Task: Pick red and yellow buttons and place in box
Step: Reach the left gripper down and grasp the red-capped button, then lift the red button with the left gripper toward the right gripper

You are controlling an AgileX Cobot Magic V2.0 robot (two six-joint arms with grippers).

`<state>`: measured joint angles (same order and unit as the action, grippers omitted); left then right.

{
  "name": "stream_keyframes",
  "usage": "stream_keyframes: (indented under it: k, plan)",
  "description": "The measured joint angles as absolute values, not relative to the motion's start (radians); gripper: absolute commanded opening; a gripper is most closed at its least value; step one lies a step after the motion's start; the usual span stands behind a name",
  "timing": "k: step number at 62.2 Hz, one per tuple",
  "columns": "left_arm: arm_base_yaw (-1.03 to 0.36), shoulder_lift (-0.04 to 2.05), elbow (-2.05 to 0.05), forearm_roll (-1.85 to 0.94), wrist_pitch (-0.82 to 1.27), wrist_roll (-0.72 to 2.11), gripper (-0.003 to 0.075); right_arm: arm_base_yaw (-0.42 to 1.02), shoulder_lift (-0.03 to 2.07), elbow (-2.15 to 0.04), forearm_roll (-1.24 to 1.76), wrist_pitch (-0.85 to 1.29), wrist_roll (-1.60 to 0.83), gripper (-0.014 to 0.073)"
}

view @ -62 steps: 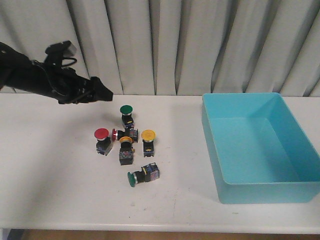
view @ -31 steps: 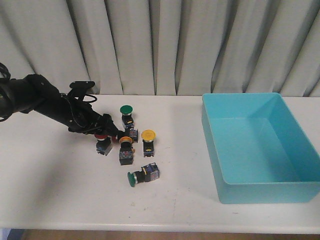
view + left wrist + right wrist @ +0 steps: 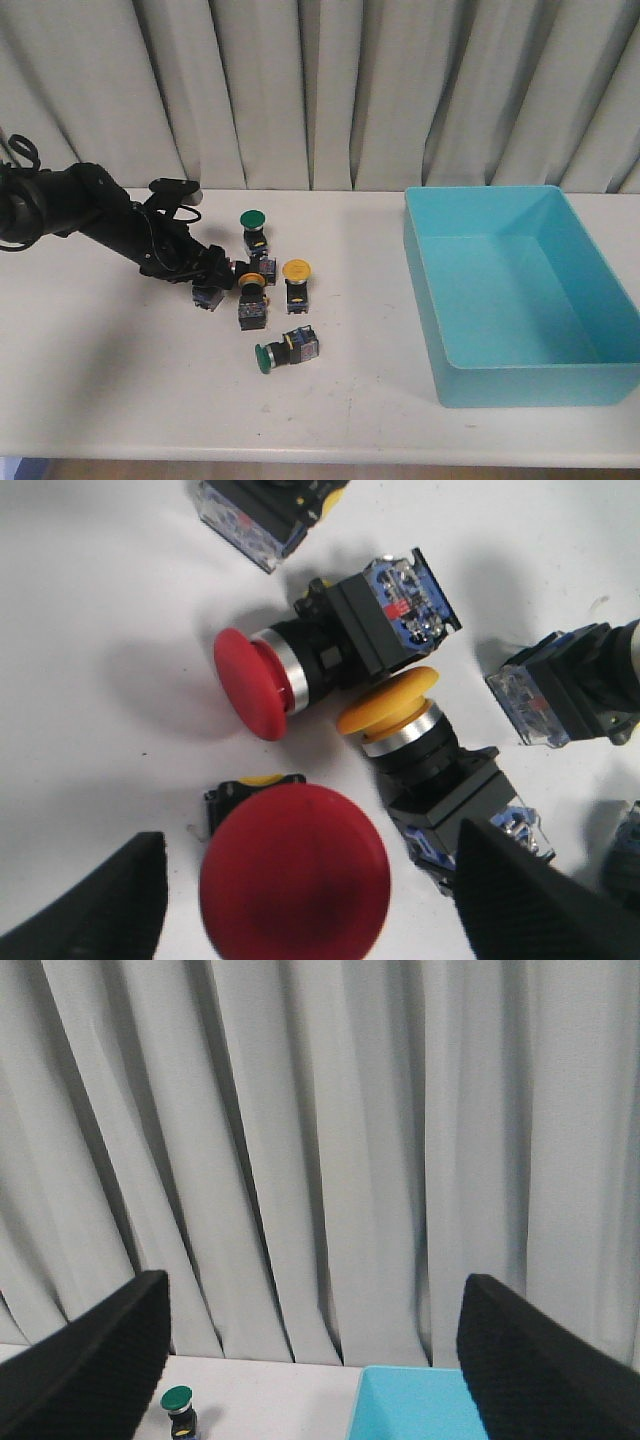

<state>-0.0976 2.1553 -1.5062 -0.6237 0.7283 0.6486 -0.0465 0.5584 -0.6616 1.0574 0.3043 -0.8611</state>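
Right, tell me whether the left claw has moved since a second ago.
Yes. The left claw has come down and rightward, from above the table's far edge to the button cluster, left of the green button.

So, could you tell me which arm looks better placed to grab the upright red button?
The left. Its gripper is open with the upright red button between its fingers, down among the cluster. The right gripper hangs raised, facing the curtain, away from the buttons.
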Motion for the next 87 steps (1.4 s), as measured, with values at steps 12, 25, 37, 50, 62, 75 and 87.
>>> stream_keyframes:
  k: [12, 25, 37, 50, 62, 75, 87]
  plan:
    - [-0.098, 2.155, -1.506, -0.621, 0.728, 0.648, 0.0215, -0.047, 0.558, -0.662, 1.057, 0.306, -0.861, 0.0577]
    - [-0.098, 2.154, -1.506, -0.616, 0.738, 0.648, -0.0008, -0.047, 0.558, -0.662, 1.057, 0.33, -0.861, 0.0577]
    - [-0.097, 2.075, -1.506, -0.615, 0.799, 0.647, -0.0008, -0.047, 0.621, -0.662, 1.08, 0.388, -0.876, 0.0577]
    - [-0.097, 1.87, -1.506, -0.67, 1.011, 0.649, -0.0008, -0.047, 0.799, -0.698, 1.253, 0.577, -1.123, 0.0577]
    - [-0.098, 1.643, -1.506, -0.822, 1.217, 0.673, -0.0008, -0.047, 0.949, -0.835, 1.431, 0.914, -1.407, 0.0577]
    - [-0.132, 1.439, -1.506, -1.063, 1.229, 0.697, -0.0008, -0.047, 1.039, -0.956, 1.48, 1.153, -1.489, 0.0577]
    - [-0.265, 1.408, -1.506, -1.148, 1.244, 0.718, -0.0008, -0.047, 1.046, -1.029, 1.507, 1.196, -1.513, 0.0577]
